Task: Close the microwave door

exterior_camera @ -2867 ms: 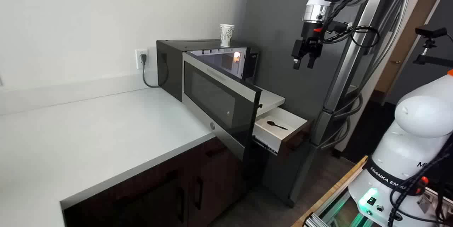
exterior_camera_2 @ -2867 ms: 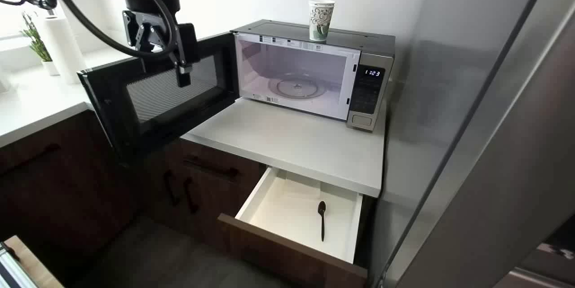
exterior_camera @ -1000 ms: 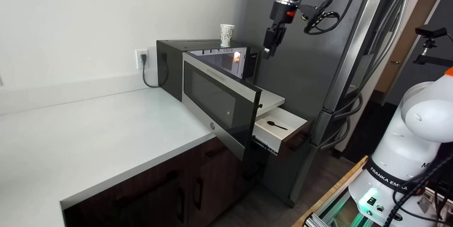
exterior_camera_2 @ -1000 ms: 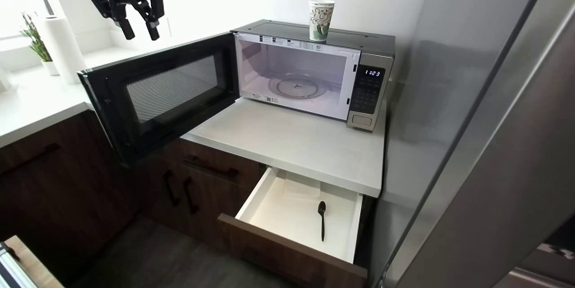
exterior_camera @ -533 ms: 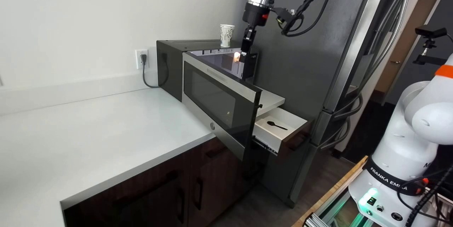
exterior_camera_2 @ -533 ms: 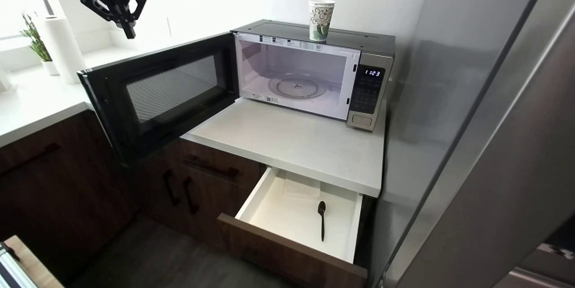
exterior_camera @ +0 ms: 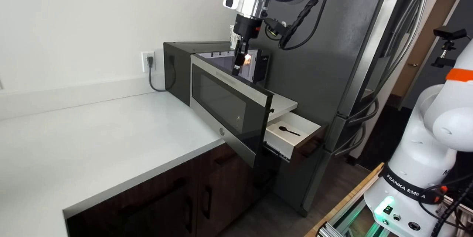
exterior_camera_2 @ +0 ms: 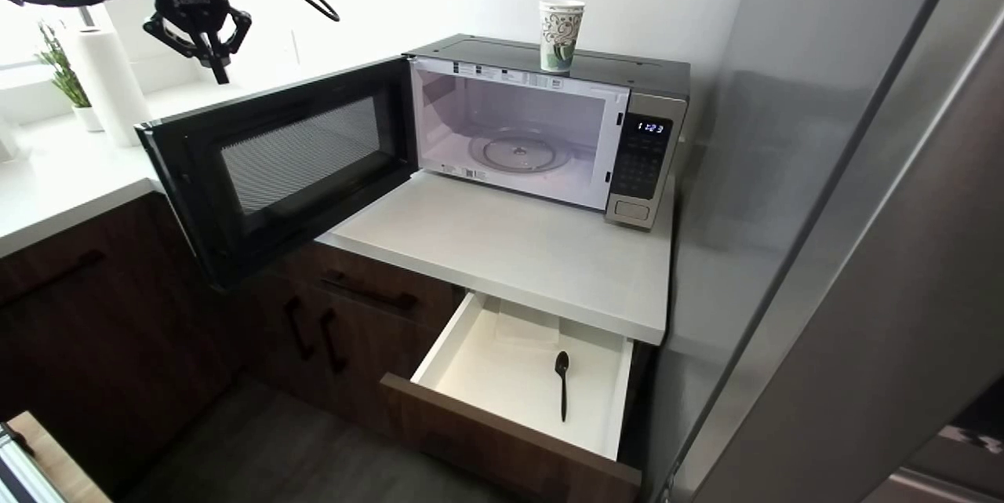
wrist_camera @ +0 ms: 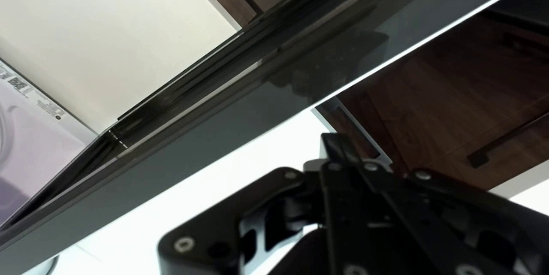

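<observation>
The microwave point(exterior_camera_2: 639, 173) sits on the counter with its cavity exposed. Its microwave door point(exterior_camera: 221, 118) is swung wide, showing a dark window and silver-grey frame in an exterior view. From the inner side, the black door point(exterior_camera_2: 271, 240) angles out to the left. My gripper point(exterior_camera_2: 220, 79) hangs fingers down near the door's top edge, its two fingers pressed together with nothing between them. In the wrist view the door point(wrist_camera: 223, 133) crosses diagonally, and the gripper point(wrist_camera: 341, 137) lies on its outer side, with white counter visible between them. No contact shows.
Below the counter a drawer point(exterior_camera_2: 510, 432) is pulled out, holding a black spoon point(exterior_camera_2: 562, 385). Patterned paper cups point(exterior_camera_2: 560, 36) stand on top of the microwave. A tall refrigerator point(exterior_camera: 303, 70) rises beside it. White counter point(exterior_camera: 122, 148) extends along the wall outside the door.
My gripper has travelled from the refrigerator side across to the door, lowering slightly at the end. Its fingers have come together from open. The door has stayed where it was.
</observation>
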{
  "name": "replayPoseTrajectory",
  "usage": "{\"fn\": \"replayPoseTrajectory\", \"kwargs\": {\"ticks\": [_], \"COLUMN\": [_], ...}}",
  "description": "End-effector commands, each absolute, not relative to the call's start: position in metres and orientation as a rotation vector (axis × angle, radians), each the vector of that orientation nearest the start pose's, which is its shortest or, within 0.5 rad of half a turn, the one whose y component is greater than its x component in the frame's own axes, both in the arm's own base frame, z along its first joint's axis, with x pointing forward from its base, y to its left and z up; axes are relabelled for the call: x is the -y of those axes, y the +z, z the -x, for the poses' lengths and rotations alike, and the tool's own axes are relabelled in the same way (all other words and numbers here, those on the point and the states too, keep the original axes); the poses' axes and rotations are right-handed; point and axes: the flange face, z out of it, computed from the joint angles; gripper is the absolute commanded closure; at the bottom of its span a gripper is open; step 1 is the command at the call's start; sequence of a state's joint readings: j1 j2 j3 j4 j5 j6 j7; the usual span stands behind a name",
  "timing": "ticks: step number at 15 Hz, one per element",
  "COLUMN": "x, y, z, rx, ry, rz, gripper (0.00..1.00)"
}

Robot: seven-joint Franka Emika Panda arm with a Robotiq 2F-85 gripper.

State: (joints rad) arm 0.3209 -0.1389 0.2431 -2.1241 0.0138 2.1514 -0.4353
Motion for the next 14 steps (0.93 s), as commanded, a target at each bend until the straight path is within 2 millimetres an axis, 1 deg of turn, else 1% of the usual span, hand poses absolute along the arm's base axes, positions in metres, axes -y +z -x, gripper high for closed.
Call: {"fn": "replayPoseTrajectory", "kwargs": {"ticks": [1,6,8,10,14], "x": [-0.291,-0.289,-0.287,-0.283,-0.273], "y": [0.475,0.466,0.464,0.459,0.457], "z": [-0.450,-0.451,-0.450,-0.449,-0.449], "rx": [1.559,1.586,1.575,1.586,1.577], "ry": [-0.234,-0.204,-0.164,-0.149,-0.121], "rz": [2.727,2.738,2.756,2.779,2.819], "gripper": [1.00,1.00,1.00,1.00,1.00]}}
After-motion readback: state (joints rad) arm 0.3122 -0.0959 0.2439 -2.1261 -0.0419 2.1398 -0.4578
